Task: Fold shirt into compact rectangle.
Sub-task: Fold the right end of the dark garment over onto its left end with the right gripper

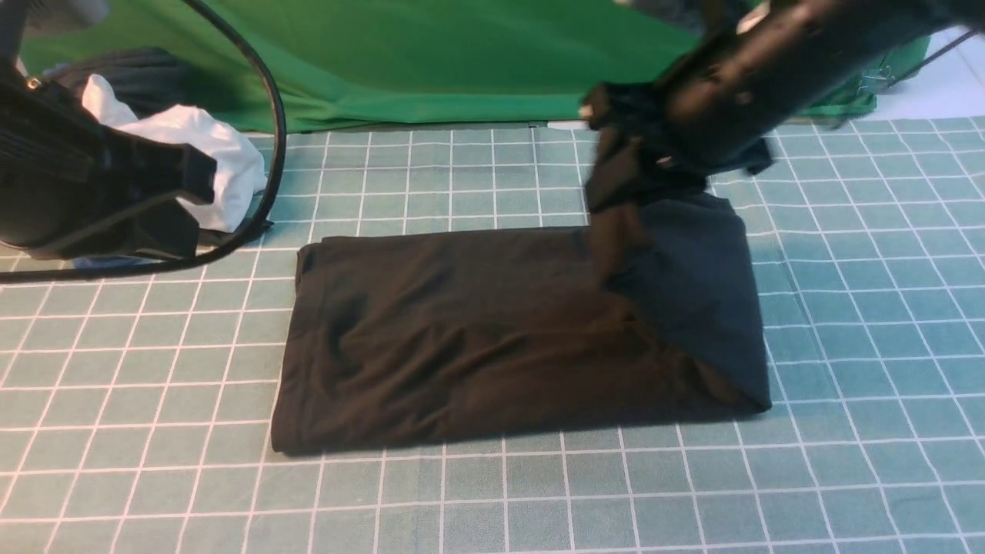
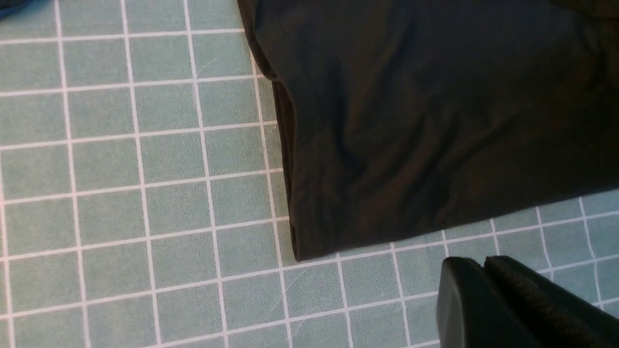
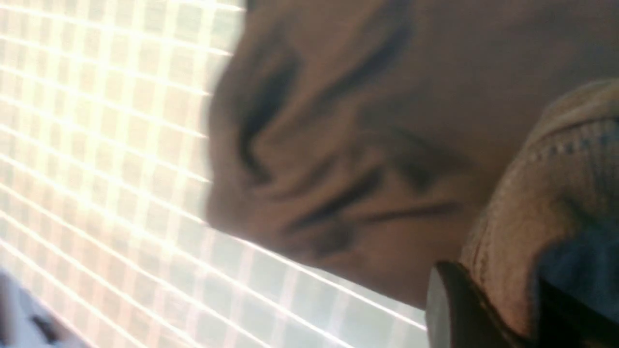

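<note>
The black shirt lies on the green grid mat as a long rectangle. Its right end is raised off the mat and hangs in a slanted flap. My right gripper holds that end up from above; in the right wrist view the jaws are shut on a stitched hem of the shirt. My left gripper hovers off the shirt's far left corner. In the left wrist view it is shut with nothing in it, just off a corner of the shirt.
A crumpled white garment and a dark clothes bundle lie at the back left behind the left arm. A black cable loops over that area. A green cloth backdrop closes the far edge of the mat.
</note>
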Action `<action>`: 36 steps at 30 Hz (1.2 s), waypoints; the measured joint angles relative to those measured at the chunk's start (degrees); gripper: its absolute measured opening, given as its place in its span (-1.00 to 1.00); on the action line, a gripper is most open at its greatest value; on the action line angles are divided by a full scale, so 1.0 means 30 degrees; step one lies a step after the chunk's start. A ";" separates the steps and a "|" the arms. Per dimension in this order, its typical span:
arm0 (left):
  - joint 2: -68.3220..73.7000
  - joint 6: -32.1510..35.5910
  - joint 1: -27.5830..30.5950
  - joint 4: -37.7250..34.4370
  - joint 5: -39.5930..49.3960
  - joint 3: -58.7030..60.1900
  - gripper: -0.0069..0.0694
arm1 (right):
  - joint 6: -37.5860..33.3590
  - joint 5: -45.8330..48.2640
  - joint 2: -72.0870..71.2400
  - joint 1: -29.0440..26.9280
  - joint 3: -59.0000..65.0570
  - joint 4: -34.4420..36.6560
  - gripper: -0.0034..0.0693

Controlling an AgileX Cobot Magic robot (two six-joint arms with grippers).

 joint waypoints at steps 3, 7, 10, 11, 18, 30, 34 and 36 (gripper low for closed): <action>0.0000 0.0152 0.0000 -0.0104 -0.0068 0.0000 -0.80 | -0.0194 -0.0933 0.0445 0.0655 0.0000 0.1009 -0.71; 0.0000 0.0334 0.0000 -0.0207 -0.0251 0.0000 -0.80 | -0.0438 -0.1985 0.1473 0.2058 -0.0887 0.1776 -0.71; 0.0000 0.0341 0.0000 -0.0207 -0.0376 0.0000 -0.80 | -0.0438 -0.2246 0.2399 0.3014 -0.2057 0.1854 -0.71; 0.0000 0.0341 0.0000 -0.0212 -0.0426 0.0000 -0.80 | -0.0438 -0.2300 0.2799 0.3342 -0.2663 0.1855 -0.71; 0.0000 0.0437 0.0000 -0.0247 -0.0507 0.0000 -0.80 | -0.0218 -0.2369 0.6045 0.5153 -0.5938 0.2174 -0.71; -0.0015 0.0481 0.0000 -0.0264 -0.0394 0.0000 -0.80 | 0.0777 -0.3722 1.0485 0.6825 -0.8511 0.2544 -0.56; -0.0036 0.0481 0.0000 -0.0264 -0.0317 0.0000 -0.80 | 0.0859 -0.4291 1.0647 0.6940 -0.8511 0.2824 -0.10; -0.0036 0.0481 0.0000 -0.0264 -0.0277 0.0000 -0.80 | 0.0859 -0.4246 1.0647 0.6892 -0.8717 0.2949 0.23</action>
